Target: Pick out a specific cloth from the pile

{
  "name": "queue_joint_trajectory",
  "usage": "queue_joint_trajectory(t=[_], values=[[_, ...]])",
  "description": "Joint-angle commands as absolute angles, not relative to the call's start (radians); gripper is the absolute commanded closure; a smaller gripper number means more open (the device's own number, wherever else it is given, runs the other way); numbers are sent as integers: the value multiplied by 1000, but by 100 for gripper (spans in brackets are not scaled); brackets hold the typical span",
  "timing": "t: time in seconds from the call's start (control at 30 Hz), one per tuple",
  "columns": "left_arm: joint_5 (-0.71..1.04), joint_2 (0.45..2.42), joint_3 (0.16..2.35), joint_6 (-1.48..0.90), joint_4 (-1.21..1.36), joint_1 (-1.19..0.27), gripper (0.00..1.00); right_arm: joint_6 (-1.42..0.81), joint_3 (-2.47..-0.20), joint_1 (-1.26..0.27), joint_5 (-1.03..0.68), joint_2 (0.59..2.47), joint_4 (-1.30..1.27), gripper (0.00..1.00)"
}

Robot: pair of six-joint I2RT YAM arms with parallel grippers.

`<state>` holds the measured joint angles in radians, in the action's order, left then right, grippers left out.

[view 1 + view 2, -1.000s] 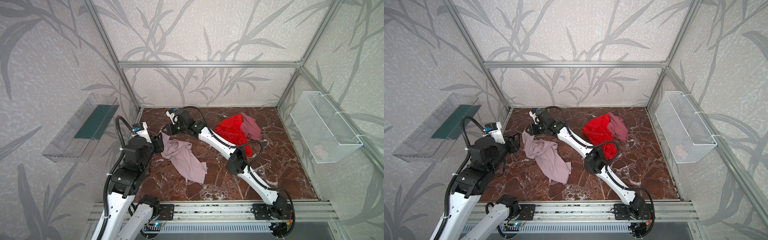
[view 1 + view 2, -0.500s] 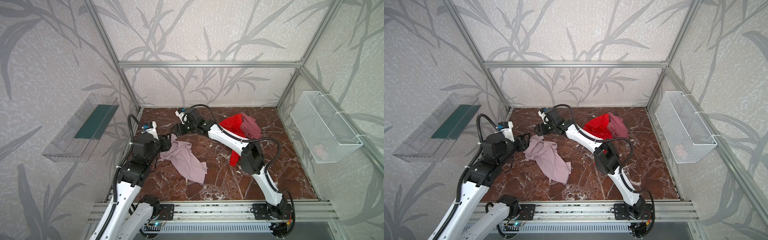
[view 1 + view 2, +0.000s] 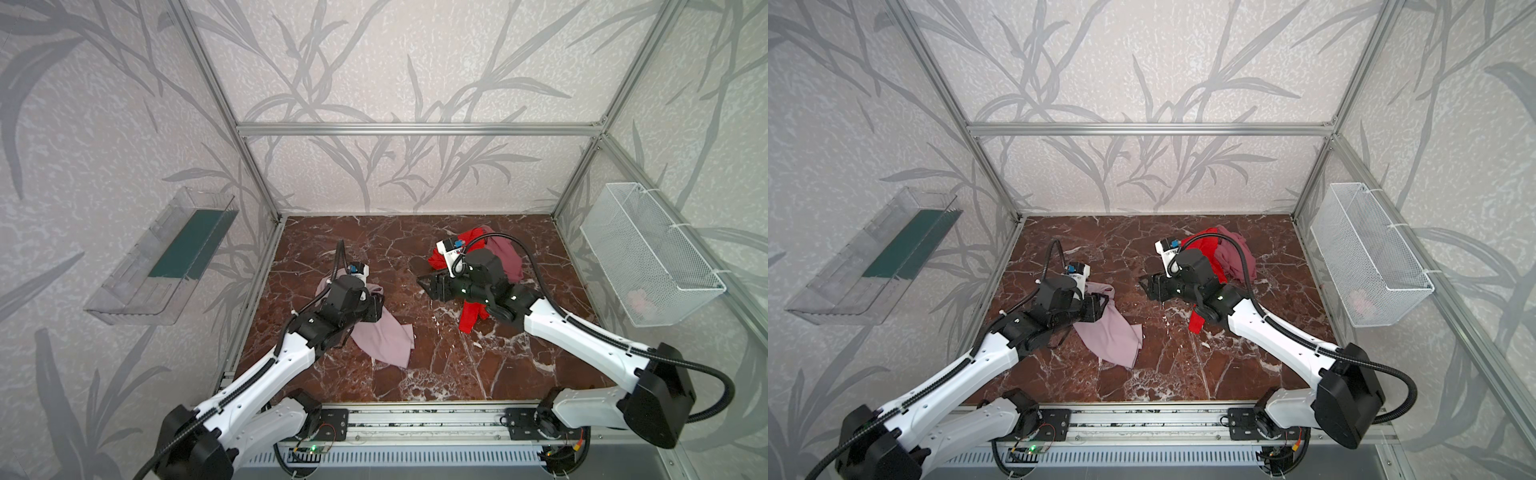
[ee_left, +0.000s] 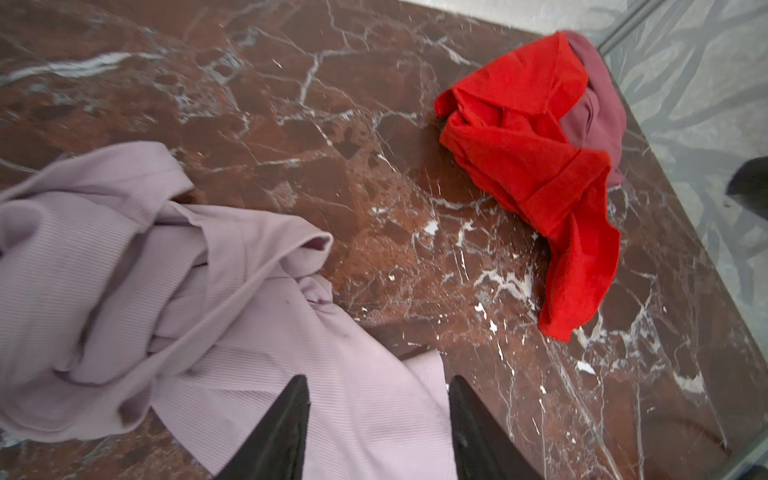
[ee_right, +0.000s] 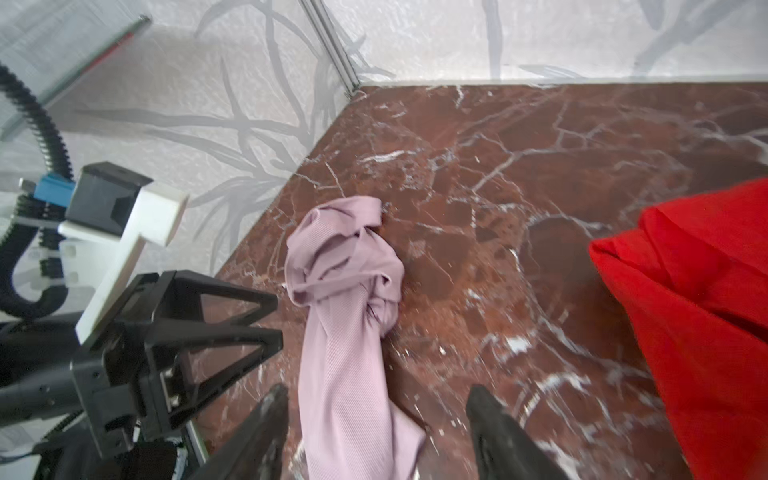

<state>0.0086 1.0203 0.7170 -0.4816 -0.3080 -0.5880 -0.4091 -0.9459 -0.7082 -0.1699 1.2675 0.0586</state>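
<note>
Left fingers stand apart and empty well above the cloth, which lies crumpled on the marble surface, well apart from the pile of red and mauve cloths to its right, near which the right fingers gape open, holding nothing

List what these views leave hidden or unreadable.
- Lilac cloth: partly under the left gripper in both top views.
- Mauve cloth: mostly covered by the red cloth, left wrist view.
- Pink item in the wire basket: too small, behind mesh, top views.
</note>
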Motion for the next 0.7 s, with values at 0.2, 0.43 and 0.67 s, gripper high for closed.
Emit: queue_joint_trajectory(t=[0.2, 0.43, 0.67], values=[[-78, 1116, 682, -505, -291, -818, 48, -393, -760, -647, -38, 942, 249, 33], [-158, 1159, 646, -569, -263, -909, 45, -407, -669, -642, 14, 798, 310, 33], [-173, 1242, 674, -556, -273, -931, 43, -403, -669, -636, 30, 773, 369, 33]])
